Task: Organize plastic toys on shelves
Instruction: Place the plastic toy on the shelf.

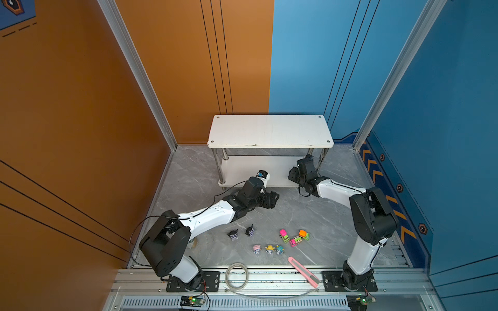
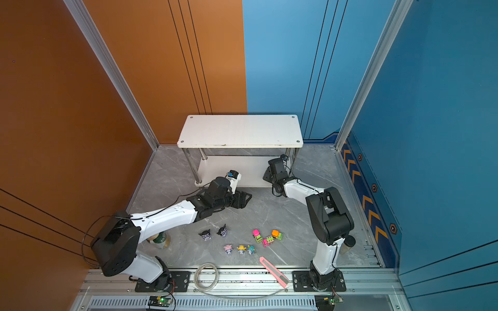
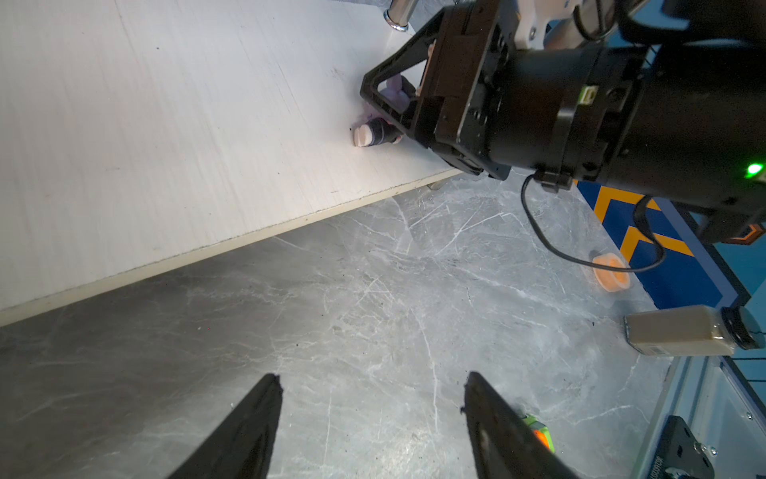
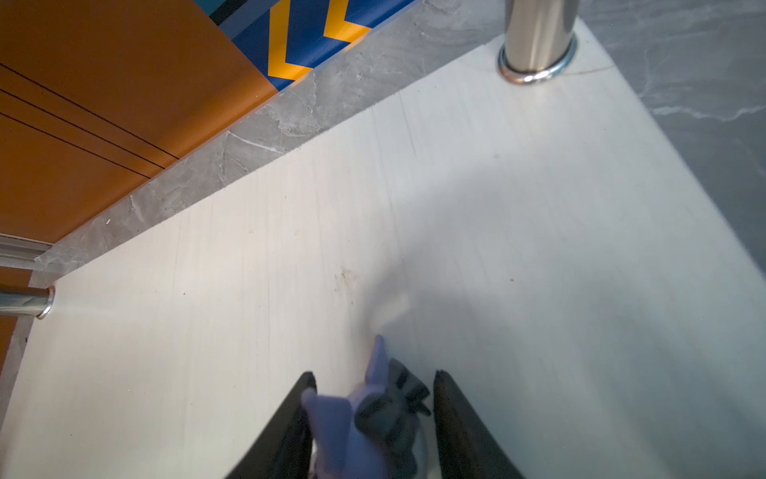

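Note:
The shelves (image 1: 269,132) stand at the back, two white boards on chrome legs. My right gripper (image 4: 373,377) reaches over the lower board (image 4: 497,207), closing on a black-purple figurine (image 4: 364,414); in the left wrist view this figurine (image 3: 379,133) lies tipped against the board. My left gripper (image 3: 371,379) hangs open and empty over the grey floor in front of the shelves, seen in a top view (image 1: 270,200). On the floor stand two black-purple figurines (image 1: 233,234), three neon trucks (image 1: 296,239) and three pastel figurines (image 1: 269,249).
A pink utility knife (image 1: 303,272) and a coil of clear tubing (image 1: 236,276) lie at the front rail. A bottle (image 2: 159,239) stands under my left arm. A spice jar (image 3: 684,329) and an orange roll (image 3: 611,275) sit by the right wall.

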